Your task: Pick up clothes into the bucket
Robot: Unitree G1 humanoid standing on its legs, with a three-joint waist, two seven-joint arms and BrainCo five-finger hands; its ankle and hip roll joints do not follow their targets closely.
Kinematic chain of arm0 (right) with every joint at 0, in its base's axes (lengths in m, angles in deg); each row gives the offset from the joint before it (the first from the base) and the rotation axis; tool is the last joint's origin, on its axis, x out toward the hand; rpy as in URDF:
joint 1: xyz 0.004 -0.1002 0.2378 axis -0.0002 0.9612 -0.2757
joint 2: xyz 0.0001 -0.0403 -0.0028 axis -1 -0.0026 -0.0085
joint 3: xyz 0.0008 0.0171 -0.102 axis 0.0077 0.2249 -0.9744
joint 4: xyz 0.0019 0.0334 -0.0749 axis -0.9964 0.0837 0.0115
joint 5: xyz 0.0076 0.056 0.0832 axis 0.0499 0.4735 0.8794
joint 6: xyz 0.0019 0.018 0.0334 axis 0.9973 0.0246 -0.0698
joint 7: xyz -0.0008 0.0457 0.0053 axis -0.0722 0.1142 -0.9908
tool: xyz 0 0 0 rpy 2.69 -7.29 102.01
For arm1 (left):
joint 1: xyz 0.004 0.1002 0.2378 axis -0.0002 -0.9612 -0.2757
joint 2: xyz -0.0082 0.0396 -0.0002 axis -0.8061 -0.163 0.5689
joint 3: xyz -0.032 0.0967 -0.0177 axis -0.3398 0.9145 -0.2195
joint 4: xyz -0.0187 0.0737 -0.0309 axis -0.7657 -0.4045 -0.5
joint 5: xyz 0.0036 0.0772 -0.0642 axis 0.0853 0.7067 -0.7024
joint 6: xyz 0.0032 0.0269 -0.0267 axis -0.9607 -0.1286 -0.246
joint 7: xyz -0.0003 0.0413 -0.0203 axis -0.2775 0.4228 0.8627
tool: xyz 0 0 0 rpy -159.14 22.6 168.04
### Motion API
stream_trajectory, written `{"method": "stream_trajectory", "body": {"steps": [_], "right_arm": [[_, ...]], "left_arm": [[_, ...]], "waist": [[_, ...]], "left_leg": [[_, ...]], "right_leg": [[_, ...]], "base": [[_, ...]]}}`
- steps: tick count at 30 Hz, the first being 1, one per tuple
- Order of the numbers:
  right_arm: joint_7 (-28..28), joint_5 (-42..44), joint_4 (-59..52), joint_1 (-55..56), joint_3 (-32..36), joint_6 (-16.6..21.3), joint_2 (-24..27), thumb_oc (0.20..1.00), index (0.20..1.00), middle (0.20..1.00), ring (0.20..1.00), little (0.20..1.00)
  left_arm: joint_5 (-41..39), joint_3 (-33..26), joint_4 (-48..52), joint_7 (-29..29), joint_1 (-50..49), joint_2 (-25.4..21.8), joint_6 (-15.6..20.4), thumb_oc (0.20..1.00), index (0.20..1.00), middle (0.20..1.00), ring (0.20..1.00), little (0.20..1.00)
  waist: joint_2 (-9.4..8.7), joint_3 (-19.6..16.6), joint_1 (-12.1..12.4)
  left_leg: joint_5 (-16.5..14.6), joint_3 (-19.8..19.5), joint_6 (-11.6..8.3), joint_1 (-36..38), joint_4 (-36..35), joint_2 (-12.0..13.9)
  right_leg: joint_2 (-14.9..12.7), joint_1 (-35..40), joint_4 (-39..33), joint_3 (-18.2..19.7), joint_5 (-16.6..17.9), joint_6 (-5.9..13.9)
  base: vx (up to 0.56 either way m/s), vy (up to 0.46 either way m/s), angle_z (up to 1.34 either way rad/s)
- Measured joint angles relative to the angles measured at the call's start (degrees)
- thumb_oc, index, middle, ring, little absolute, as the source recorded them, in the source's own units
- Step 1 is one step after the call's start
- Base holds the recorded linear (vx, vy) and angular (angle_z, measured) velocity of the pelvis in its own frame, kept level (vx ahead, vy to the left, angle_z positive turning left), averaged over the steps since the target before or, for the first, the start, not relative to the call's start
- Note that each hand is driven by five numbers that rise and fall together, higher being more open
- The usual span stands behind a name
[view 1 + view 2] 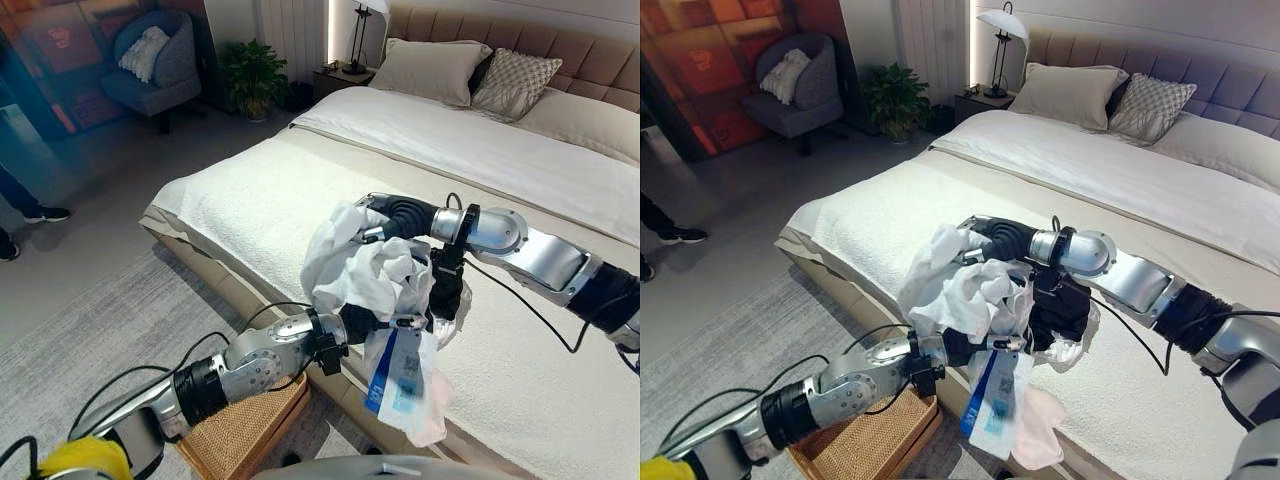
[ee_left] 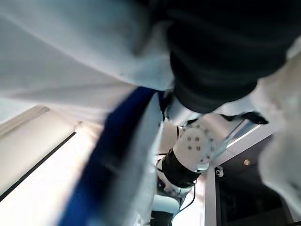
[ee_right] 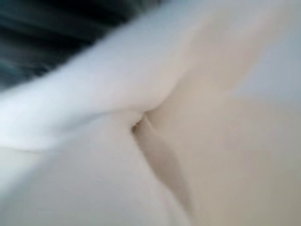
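A bundle of clothes (image 1: 365, 270) hangs in the air over the bed's near edge, between my two hands. It is mostly crumpled white cloth, with a black garment (image 1: 445, 285) on the bed behind it and a blue-and-white piece (image 1: 400, 375) dangling below. My right hand (image 1: 400, 215) reaches in from the right and is buried in the top of the bundle. From the lower left, my left hand (image 1: 362, 322) comes up under it. White cloth (image 3: 141, 141) lies right against the right wrist camera. A woven basket (image 1: 240, 430) stands on the floor below my left arm.
The bed (image 1: 260, 200), with a cream cover, runs from the middle to the right, with pillows (image 1: 430, 70) at its head. A person's shoe (image 1: 45, 213) shows at the far left. An armchair (image 1: 150, 60) and a plant (image 1: 250, 75) stand at the back.
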Motion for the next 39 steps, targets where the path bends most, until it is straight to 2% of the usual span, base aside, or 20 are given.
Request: {"method": "stream_trajectory", "body": {"steps": [2, 3, 5, 6, 7, 8, 9, 13, 18, 21, 25, 26, 29, 31, 32, 33, 36, 39], "right_arm": [[0.2, -0.5, -0.4, 2.0, 3.2, 0.5, 0.8, 0.203, 0.203, 0.203, 0.203, 0.203], [0.3, -0.7, -0.5, 2.6, 4.0, 0.6, 1.1, 0.244, 0.244, 0.244, 0.244, 0.244], [0.8, -1.2, -1.0, 6.1, 8.6, 1.1, 2.3, 0.423, 0.423, 0.423, 0.423, 0.423], [1.1, -1.6, -1.2, 8.3, 11.3, 1.2, 3.3, 0.793, 0.793, 0.793, 0.793, 0.793], [1.2, -1.7, -1.3, 9.3, 12.6, 1.3, 3.7, 0.862, 0.862, 0.862, 0.862, 0.862], [1.3, -2.1, -2.0, 12.4, 16.5, 1.8, 4.2, 1.0, 1.0, 1.0, 1.0, 1.0], [1.6, -2.2, -2.0, 13.2, 17.4, 2.0, 4.6, 1.0, 1.0, 1.0, 1.0, 1.0], [2.8, -2.9, -2.1, 23.6, 29.7, 2.7, 4.9, 1.0, 1.0, 1.0, 1.0, 1.0], [3.5, -3.4, -2.1, 34.2, 39.1, 2.8, 4.3, 1.0, 1.0, 1.0, 1.0, 1.0], [3.6, -4.0, -1.7, 38.8, 44.1, 2.8, 2.6, 1.0, 1.0, 1.0, 1.0, 1.0], [3.8, -6.8, 1.0, 47.5, 52.1, 2.4, -0.1, 1.0, 1.0, 1.0, 1.0, 1.0], [3.8, -7.1, 1.9, 48.3, 53.1, 2.3, -1.1, 1.0, 1.0, 1.0, 1.0, 1.0], [5.3, -8.4, 6.3, 52.3, 57.7, 1.9, -9.1, 1.0, 1.0, 1.0, 1.0, 1.0], [6.1, -9.2, 8.2, 54.0, 58.7, 1.7, -12.7, 1.0, 1.0, 1.0, 1.0, 1.0], [7.3, -10.7, 11.2, 55.4, 61.1, 2.1, -19.9, 1.0, 1.0, 1.0, 1.0, 1.0], [8.4, -10.9, 12.9, 55.8, 61.7, 1.9, -23.2, 1.0, 1.0, 1.0, 1.0, 1.0], [11.4, -14.8, 22.8, 57.0, 60.6, 0.7, -28.9, 1.0, 1.0, 1.0, 1.0, 1.0], [14.1, -23.3, 30.1, 57.8, 58.2, -0.4, -29.5, 1.0, 1.0, 1.0, 1.0, 1.0]], "left_arm": [[1.7, -2.4, 0.0, -0.4, -1.9, 0.3, 0.3, 0.2, 0.2, 0.2, 0.2, 0.2], [2.6, -3.0, 0.0, -0.6, -2.1, 0.1, 0.5, 0.2, 0.2, 0.2, 0.2, 0.2], [5.3, -5.8, 0.0, -1.0, -3.3, -0.4, 1.3, 0.2, 0.2, 0.2, 0.2, 0.2], [6.8, -7.4, 0.0, -1.1, -3.6, -0.8, 1.8, 0.2, 0.2, 0.2, 0.2, 0.2], [7.6, -8.2, -0.1, -1.2, -3.7, -2.0, 2.1, 0.2, 0.2, 0.2, 0.2, 0.2], [9.9, -10.5, 0.0, -1.2, -4.5, -2.5, 2.7, 0.2, 0.2, 0.2, 0.2, 0.2], [11.0, -11.6, 0.0, -1.3, -5.0, -3.3, 3.2, 0.2, 0.2, 0.2, 0.2, 0.2], [17.6, -21.2, 0.1, -1.7, -11.1, -5.3, 5.0, 0.2, 0.2, 0.2, 0.2, 0.2], [21.6, -32.7, 0.2, -2.9, -20.7, -6.6, 6.4, 0.2, 0.2, 0.2, 0.2, 0.2], [24.8, -38.0, 0.2, -3.4, -24.7, -6.8, 7.1, 0.2, 0.2, 0.2, 0.2, 0.2], [30.2, -49.7, 0.1, -5.0, -32.6, -6.6, 8.7, 0.2, 0.2, 0.2, 0.2, 0.2], [31.7, -51.1, 0.0, -5.3, -33.2, -6.6, 8.9, 0.2, 0.2, 0.2, 0.2, 0.2], [37.0, -56.3, -1.3, -7.5, -35.9, -5.0, 10.9, 0.2, 0.2, 0.2, 0.2, 0.2], [38.9, -57.7, -2.6, -8.3, -36.2, -3.9, 11.1, 0.2, 0.2, 0.2, 0.2, 0.2], [40.9, -60.5, -4.1, -9.0, -37.8, -1.7, 12.3, 0.2, 0.2, 0.2, 0.2, 0.2], [41.2, -61.7, -5.3, -9.6, -38.1, -0.4, 12.5, 0.2, 0.2, 0.2, 0.2, 0.2], [45.9, -62.9, -10.3, -12.6, -38.6, 1.0, 12.5, 0.2, 0.2, 0.2, 0.2, 0.2], [51.5, -65.0, -14.9, -15.9, -38.6, 3.5, 12.7, 0.2, 0.2, 0.2, 0.2, 0.2]], "waist": [[0.0, 0.0, 0.0], [0.01, 0.0, 0.0], [0.0, 0.0, 0.1], [0.0, 0.0, 0.2], [0.0, 0.0, 0.2], [0.0, 0.0, 0.2], [0.01, 0.0, 0.1], [0.03, 0.0, 0.1], [0.04, 0.1, 0.4], [-0.04, 0.2, 0.9], [-0.37, 0.7, 1.7], [-0.45, 0.8, 1.9], [-0.65, 1.3, 2.4], [-0.55, 1.4, 3.0], [-0.41, 1.5, 3.0], [-0.79, 1.3, 3.0], [0.16, 2.4, 3.1], [0.77, 3.6, 3.0]], "left_leg": [[0.0, -0.1, 0.0, 0.0, 0.0, 0.0], [0.0, -0.1, 0.0, 0.0, 0.0, 0.0], [0.0, -0.1, -0.01, 0.0, 0.0, 0.0], [0.0, -0.2, 0.0, 0.0, 0.0, 0.0], [0.0, -0.2, -0.01, 0.0, 0.0, 0.0], [-0.1, -0.2, -0.03, 0.0, 0.0, 0.0], [-0.1, -0.2, -0.04, 0.0, 0.0, 0.0], [-0.1, -0.3, -0.09, 0.0, 0.0, 0.1], [-0.3, -0.4, -0.2, 0.0, -0.1, 0.1], [-0.4, -0.5, -0.11, 0.0, -0.1, 0.1], [-0.6, -0.8, -0.17, 0.0, -0.1, 0.1], [-0.7, -0.8, -0.14, 0.0, -0.1, 0.1], [-0.9, -1.0, -0.03, -0.1, -0.1, 0.0], [-1.0, -1.0, -0.09, -0.2, -0.1, 0.0], [-1.0, -1.2, -0.11, -1.0, -0.1, 0.0], [-1.0, -1.3, -0.14, -0.7, -0.1, 0.0], [-0.9, -1.5, -0.01, -1.9, 0.0, -0.1], [-0.8, -1.5, 0.06, -2.4, 0.0, -0.2]], "right_leg": [[0.0, 0.0, 0.0, 0.0, -0.1, 0.17], [0.0, 0.0, 0.0, 0.0, -0.2, 0.2], [0.0, 0.0, 0.0, -0.1, -0.2, 0.2], [0.0, 0.0, 0.0, -0.1, -0.2, 0.2], [0.0, 0.0, 0.0, -0.1, -0.3, 0.22], [0.0, 0.0, 0.0, -0.1, -0.3, 0.2], [0.0, 0.0, 0.0, -0.1, -0.3, 0.25], [0.0, 0.1, 0.0, -0.1, -0.5, 0.2], [0.1, 0.1, 0.0, -0.2, -0.7, 0.21], [0.1, 0.2, 0.0, -0.2, -0.8, 0.22], [0.1, 0.4, 0.0, -0.5, -1.1, 0.24], [0.1, 0.4, 0.0, -0.5, -1.1, 0.28], [0.0, 0.4, 0.0, -0.9, -1.3, 0.34], [0.0, 0.4, 0.0, -0.9, -1.4, 0.36], [0.0, 0.0, 0.0, -1.3, -1.6, 0.41], [0.0, 0.0, 0.0, -1.4, -1.7, 0.33], [-0.1, -1.0, 0.0, -1.8, -1.6, 0.33], [-0.2, -1.5, 0.0, -1.8, -1.6, 0.42]], "base": [[0.0, 0.0, 0.0], [0.0, 0.0, 0.0], [0.0, 0.0, 0.0], [0.0, 0.0, 0.0], [0.0, 0.0, 0.0], [0.0, 0.0, 0.0], [0.0, 0.0, 0.0], [0.0, 0.0, 0.0], [0.0, 0.0, 0.0], [0.0, 0.0, 0.0], [0.01, 0.0, 0.04], [0.0, 0.0, 0.04], [-0.01, 0.006, 0.04], [-0.02, 0.016, 0.05], [-0.05, 0.014, 0.09], [-0.05, 0.013, 0.11], [-0.07, 0.017, 0.06], [-0.03, 0.01, 0.0]]}}
